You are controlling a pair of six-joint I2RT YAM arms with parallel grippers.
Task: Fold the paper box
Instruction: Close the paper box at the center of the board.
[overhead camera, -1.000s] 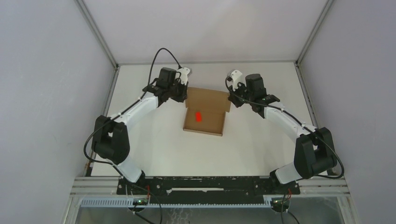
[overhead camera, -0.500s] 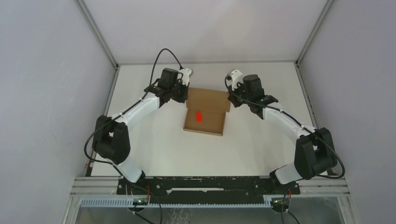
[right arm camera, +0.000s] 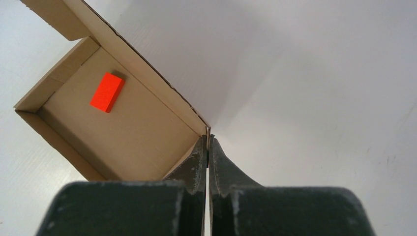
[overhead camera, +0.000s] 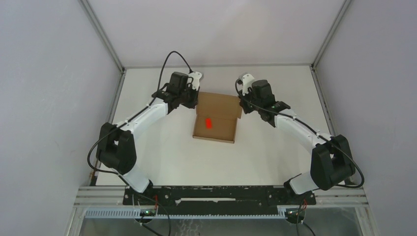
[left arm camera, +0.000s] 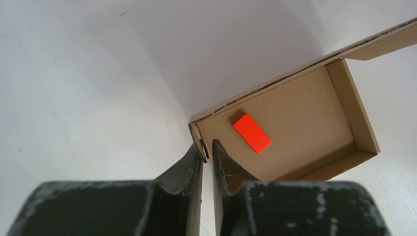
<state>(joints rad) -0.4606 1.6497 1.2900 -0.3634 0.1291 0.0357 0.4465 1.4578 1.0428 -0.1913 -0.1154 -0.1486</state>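
Note:
The paper box is an open brown cardboard tray in the middle of the table, with its lid flap raised at the far side. A small red block lies inside it. My left gripper is shut on the box's far left corner. In the left wrist view the cardboard wall sits between the fingertips of the left gripper. My right gripper is shut on the far right corner. In the right wrist view the box has its edge pinched in the right gripper. The block also shows in both wrist views.
The white table is enclosed by grey walls with metal frame posts at the back corners. The arm bases sit on a black rail at the near edge. A black cable loops over the left wrist.
The right wrist has turned slightly in place at the box's corner. The left wrist has barely shifted. Both grippers keep hold of the box.

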